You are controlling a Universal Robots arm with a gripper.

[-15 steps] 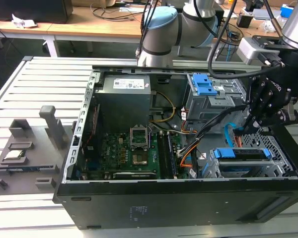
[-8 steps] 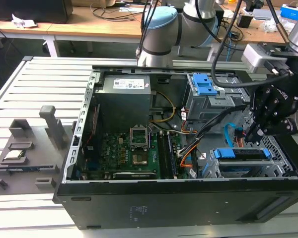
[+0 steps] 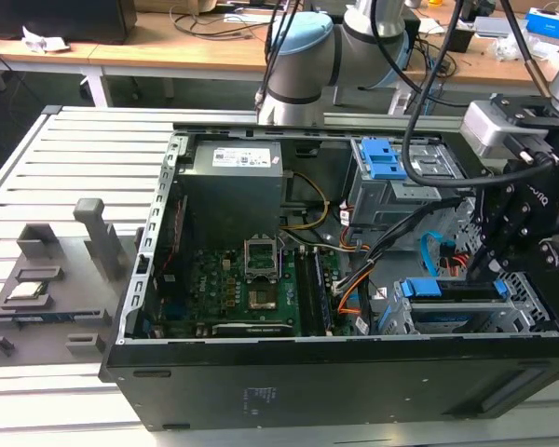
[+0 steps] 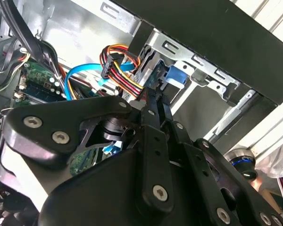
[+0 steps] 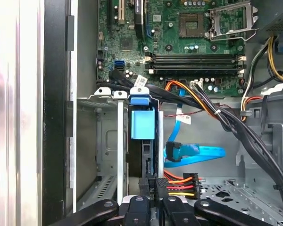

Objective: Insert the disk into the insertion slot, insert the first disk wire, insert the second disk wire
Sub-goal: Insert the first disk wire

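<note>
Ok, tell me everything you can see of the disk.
The disk stands on edge inside the insertion slot, a dark slab in a blue plastic carrier whose tab points toward the motherboard. The slot's grey metal walls flank it. The end effector hovers at its opposite end, beside a red, orange and yellow wire bundle.

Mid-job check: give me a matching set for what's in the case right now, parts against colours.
Parts:
1 disk carrier
2 power wires
3 motherboard
4 power-supply box

Colours:
a green
b grey with a white sticker
c bright blue
d red, orange and yellow

Pairs: 1-c, 2-d, 3-a, 4-b
</note>
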